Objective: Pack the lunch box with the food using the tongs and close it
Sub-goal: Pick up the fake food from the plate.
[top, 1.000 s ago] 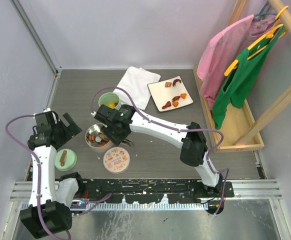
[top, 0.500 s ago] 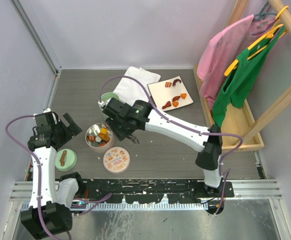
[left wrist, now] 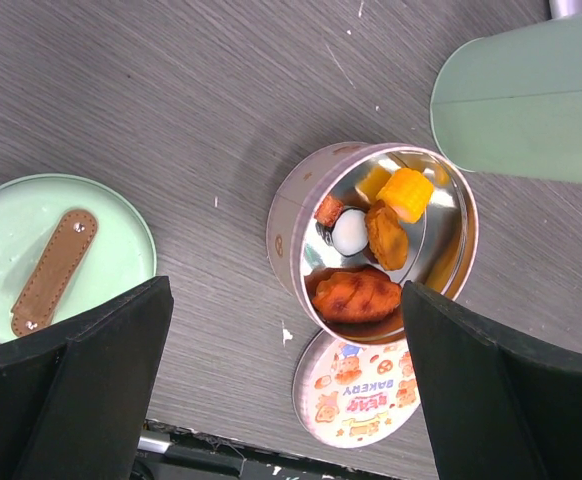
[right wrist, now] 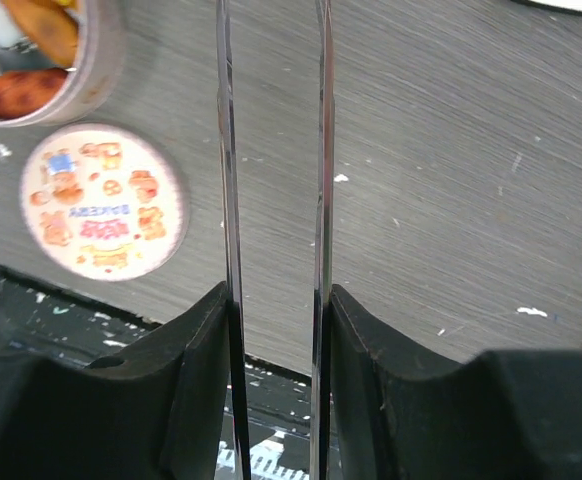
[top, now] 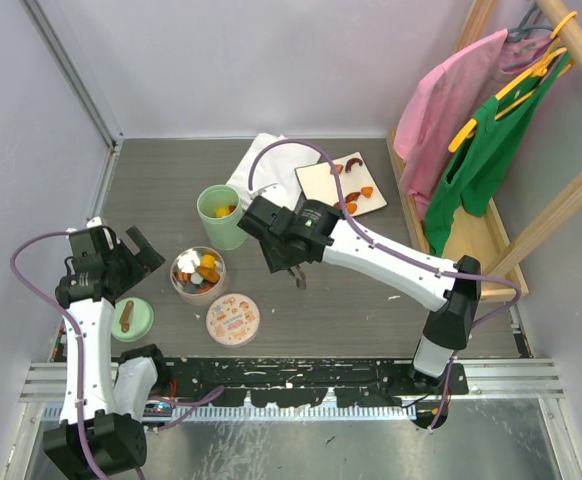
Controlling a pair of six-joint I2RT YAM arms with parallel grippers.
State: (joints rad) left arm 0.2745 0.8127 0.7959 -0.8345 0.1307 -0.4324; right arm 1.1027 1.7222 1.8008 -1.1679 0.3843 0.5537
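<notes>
The lunch box (top: 198, 272) is a round metal tin holding several pieces of food (left wrist: 371, 240), orange, yellow, white and brown. Its printed round lid (top: 233, 318) lies flat just in front of it. More food (top: 351, 200) lies on the white square plate (top: 316, 180) at the back. My right gripper (top: 289, 255) hangs between tin and plate, shut on the tongs (right wrist: 321, 150). Their two thin metal arms run up between my fingers (right wrist: 371, 340), nothing shows between them, and their tips are out of view. My left gripper (left wrist: 281, 400) stands open left of the tin, empty.
A mint-green cup (top: 220, 215) with something orange inside stands behind the tin. A mint-green lid (top: 131, 320) with a brown knob lies at the front left. A white cloth (top: 271, 165) lies beside the plate. A wooden clothes rack (top: 491, 150) stands on the right.
My right arm has swung right and back, away from over the tin toward the plate, carrying the tongs. The left arm has not moved.
</notes>
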